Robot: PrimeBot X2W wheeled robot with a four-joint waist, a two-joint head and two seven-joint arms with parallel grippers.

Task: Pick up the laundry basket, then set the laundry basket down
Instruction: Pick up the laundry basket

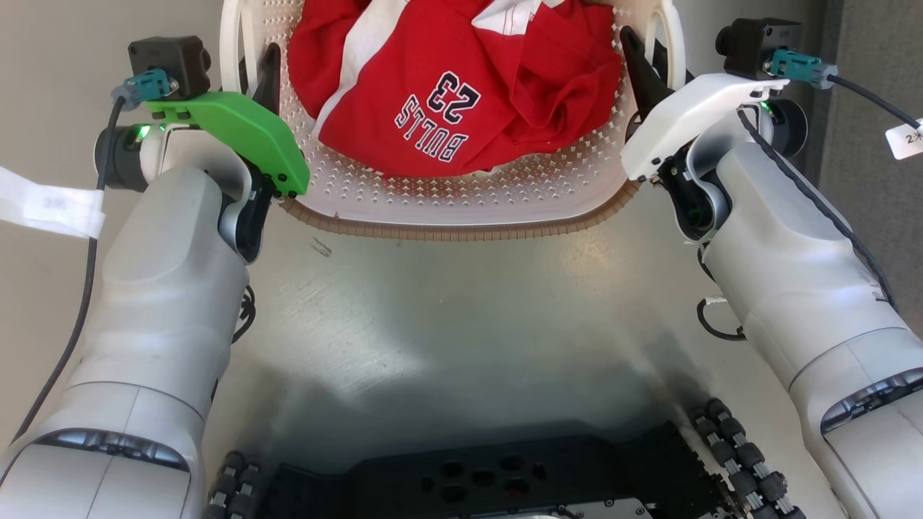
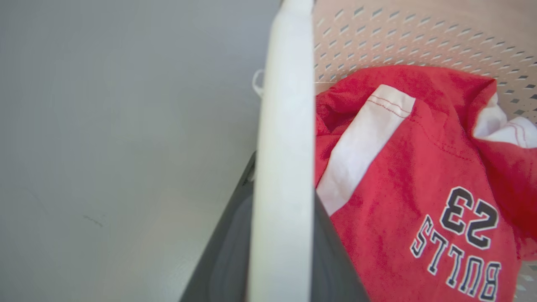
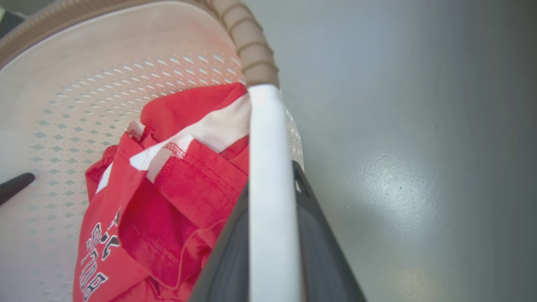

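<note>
**Two Grips, One Basket of Red**

Head view: both arms reach forward to the laundry basket (image 1: 461, 232), which sits straight ahead of the robot's base over the grey floor (image 1: 461, 317). Whether its bottom is resting or raised, I can't tell. The left gripper (image 1: 265, 68) is at the left handle (image 1: 232, 43), and the right gripper (image 1: 640, 68) is at the right handle (image 1: 669, 36). A red jersey (image 1: 505, 101) is heaped inside, reading "BULLS 23" upside down from here. A white cable tag (image 1: 907, 138) by the right wrist shows a "2" and a mark I can't read. The tape tag (image 1: 50, 207) on the left cable is too faint.

Left wrist view: the white handle runs up between the two dark fingers, with the jaws nearly closed and pinching it from both sides. "BULLS 23" is readable here too.

Right wrist view: the jaws are clamped narrowly around the white handle just below the brown rim, and part of "BULLS" is visible.

Risks, as I judge them: the handles look smooth and thin, so one could slide through a pinch. If one arm rises faster, the basket tips and the jersey slides out. Pulling the arms apart could flex the handles loose.
</note>
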